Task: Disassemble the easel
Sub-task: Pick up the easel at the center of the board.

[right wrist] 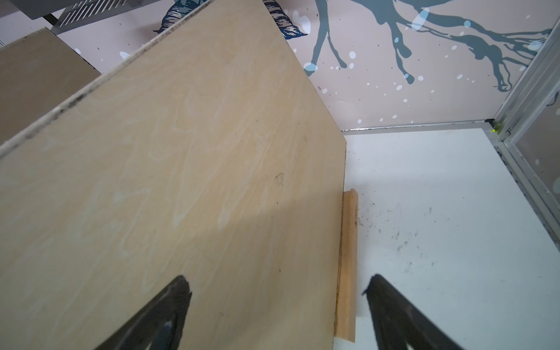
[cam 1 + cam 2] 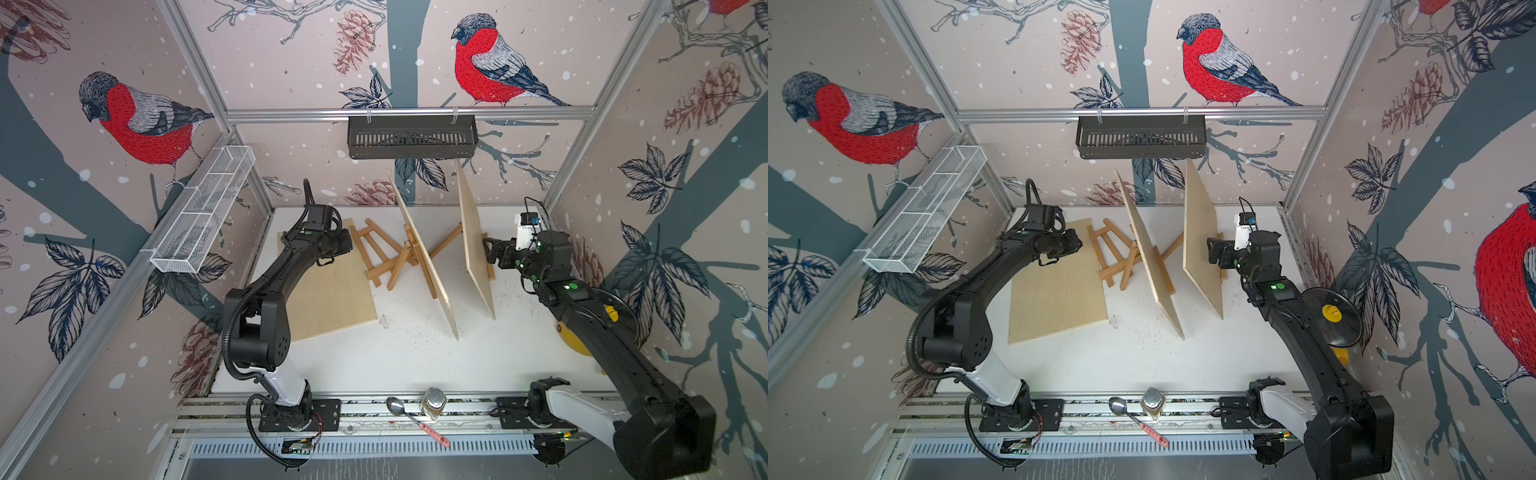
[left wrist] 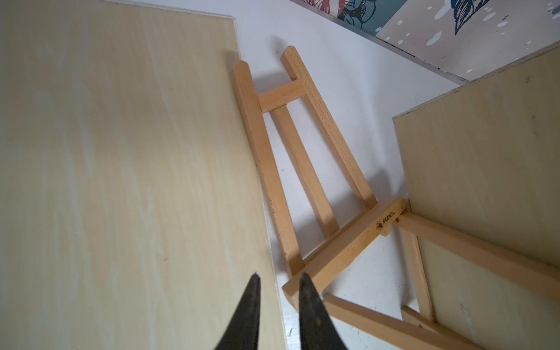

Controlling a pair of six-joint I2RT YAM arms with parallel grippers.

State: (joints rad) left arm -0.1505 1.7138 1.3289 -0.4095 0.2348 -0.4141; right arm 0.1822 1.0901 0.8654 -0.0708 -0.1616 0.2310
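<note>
The left arm (image 2: 266, 286) arches from the near edge of the tabletop (image 2: 415, 361) toward its far-left corner, left pincer (image 3: 279, 277) narrowly parted, empty; the right arm (image 2: 594, 320) reaches along the right edge, right pincer (image 1: 277, 285) spread wide, gripping nothing.

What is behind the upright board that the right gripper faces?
One wooden easel leg slants out behind the board in a top view. The rest is hidden by the board; only the ledge pokes out past its edge.

A lab test cell; aluminium frame (image 2: 409, 113), bird-print walls (image 2: 291, 62), rail-mounted arms (image 2: 266, 291).
</note>
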